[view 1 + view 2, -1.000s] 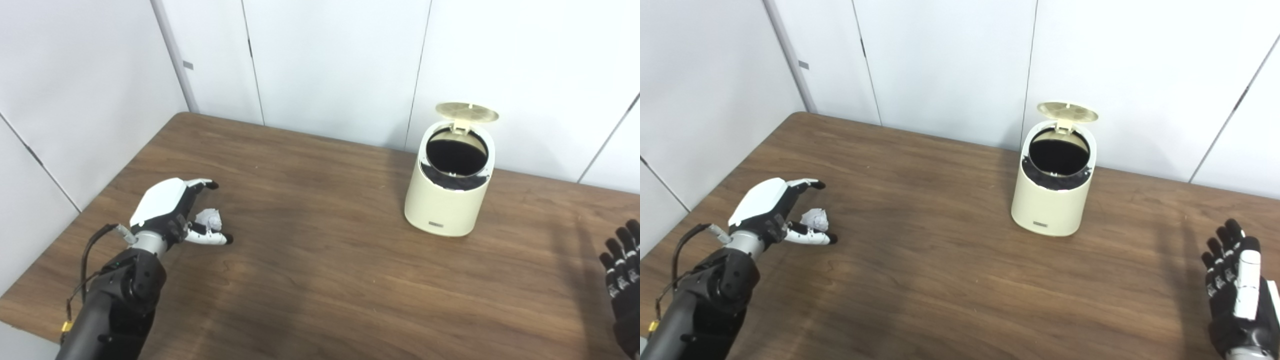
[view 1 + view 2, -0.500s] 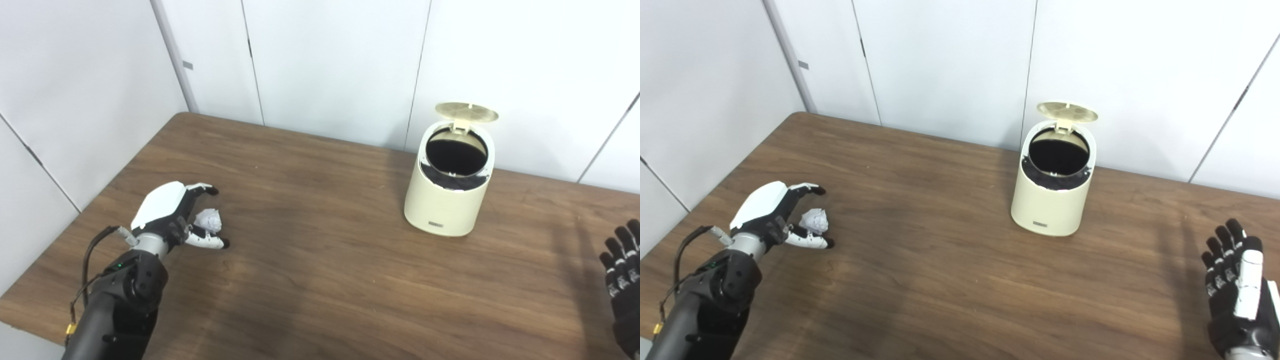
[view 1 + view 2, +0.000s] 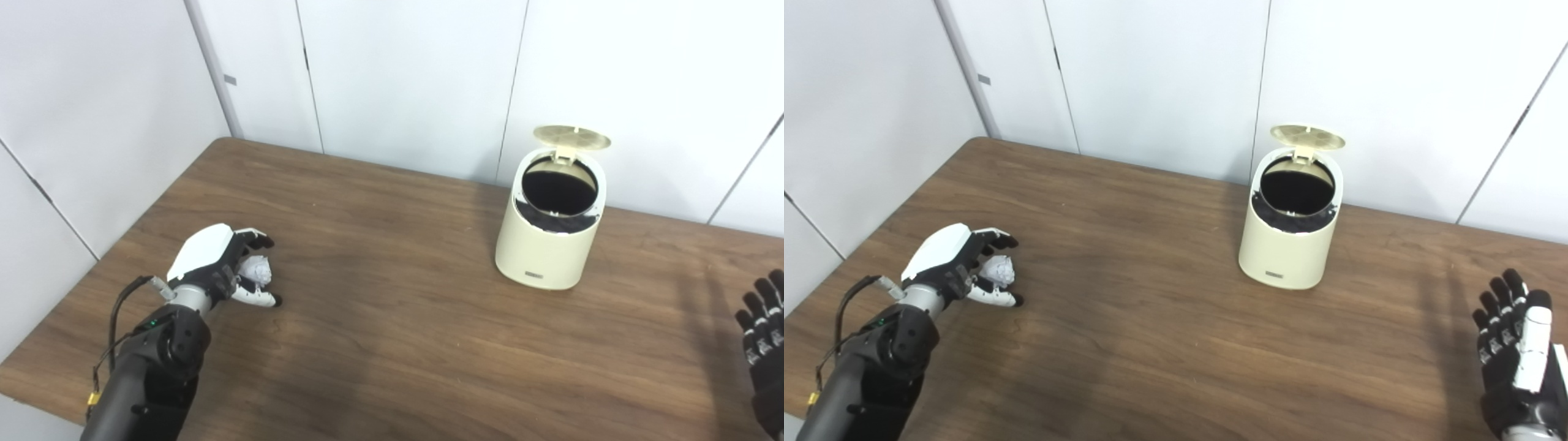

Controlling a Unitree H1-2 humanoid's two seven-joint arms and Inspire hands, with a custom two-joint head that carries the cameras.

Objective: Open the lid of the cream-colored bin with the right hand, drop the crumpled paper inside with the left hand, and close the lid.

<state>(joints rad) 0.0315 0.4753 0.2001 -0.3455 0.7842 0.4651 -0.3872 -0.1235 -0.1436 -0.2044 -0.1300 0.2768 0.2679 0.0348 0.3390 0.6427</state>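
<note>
My left hand is low on the wooden table near its left edge, fingers curled over the crumpled paper with the thumb lying along the near side of it. The ball sits between them, but from up here I can't tell for sure whether the fingers are pressing on it or only cupped around it, nor whether it is clear of the tabletop. My right hand is at the lower right corner, held empty with fingers spread and pointing up, well apart from everything. The cream-colored bin stands upright toward the far side of the table, close to the white wall panels. Its round lid is tipped up at the back hinge, and the dark inside is exposed.
</note>
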